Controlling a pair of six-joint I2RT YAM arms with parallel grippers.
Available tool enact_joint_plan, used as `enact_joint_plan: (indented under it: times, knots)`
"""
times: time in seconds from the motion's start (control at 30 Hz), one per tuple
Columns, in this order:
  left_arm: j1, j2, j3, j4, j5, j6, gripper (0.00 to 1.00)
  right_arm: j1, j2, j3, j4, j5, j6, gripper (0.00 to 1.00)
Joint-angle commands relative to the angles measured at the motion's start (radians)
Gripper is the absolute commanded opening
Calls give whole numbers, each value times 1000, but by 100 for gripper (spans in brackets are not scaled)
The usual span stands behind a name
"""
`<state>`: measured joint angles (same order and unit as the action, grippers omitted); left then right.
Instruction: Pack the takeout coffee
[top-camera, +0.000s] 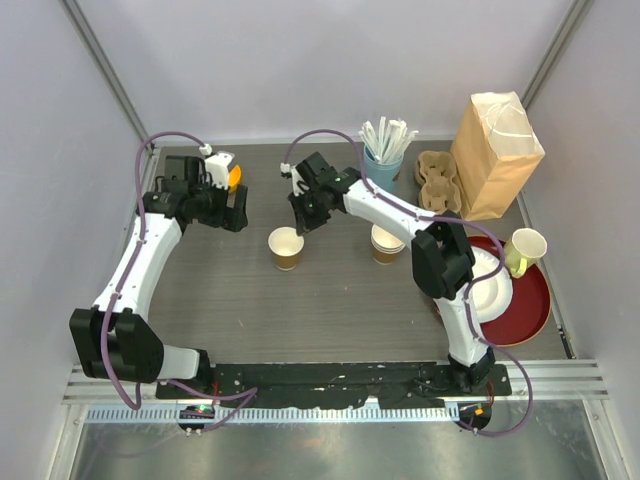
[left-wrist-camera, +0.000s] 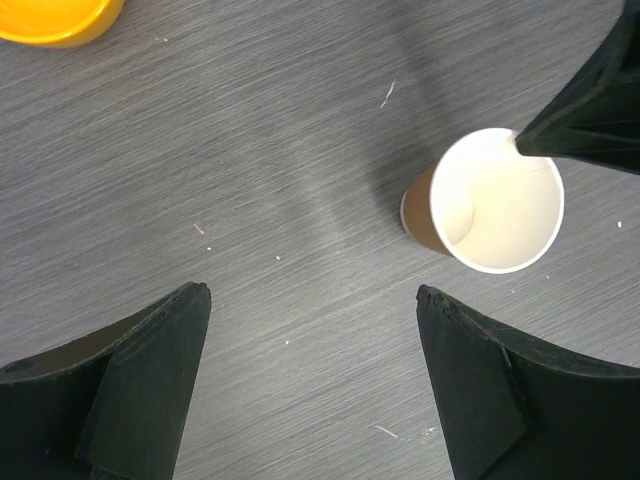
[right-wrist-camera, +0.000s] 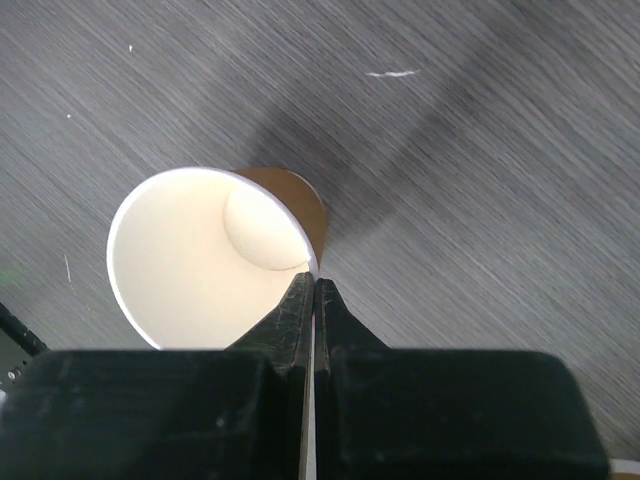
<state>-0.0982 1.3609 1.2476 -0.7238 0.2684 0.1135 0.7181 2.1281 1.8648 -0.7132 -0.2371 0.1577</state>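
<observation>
Lidless kraft paper cup stands upright mid-frame. Right gripper, pressed together, tips at its rim; left gripper spread, upper-left. Seemingly positioning the cup; opening the right jaws next lets it go.

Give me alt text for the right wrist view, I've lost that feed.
The right gripper, jaws shut, points down with its tips at the rim of an open, lidless kraft paper cup, white and empty inside, standing upright on the dark grey table. The tips pinch the rim.
</observation>
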Motion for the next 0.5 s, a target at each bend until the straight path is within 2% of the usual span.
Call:
enact_joint_plan:
  times: [0.0, 0.07, 0.1, 0.23, 0.4, 0.47]
  knots:
    - [-3, -5, 19, 0, 2, 11, 88, 32, 47, 111, -23, 44, 6, 1]
    - [-3, -6, 18, 0, 3, 14, 88, 41, 58, 143, -57, 50, -1, 15]
    - [-3, -8, 16, 0, 5, 14, 88, 43, 52, 149, -68, 50, -4, 32]
    - [-3, -6, 16, 3, 9, 15, 88, 46, -22, 142, -78, 70, -20, 55]
    - [-3, -3, 13, 4, 22, 12, 88, 34, -180, 102, -84, 175, -58, 61]
    - [-3, -2, 12, 1, 28, 9, 88, 14, -284, 32, -94, 281, -73, 61]
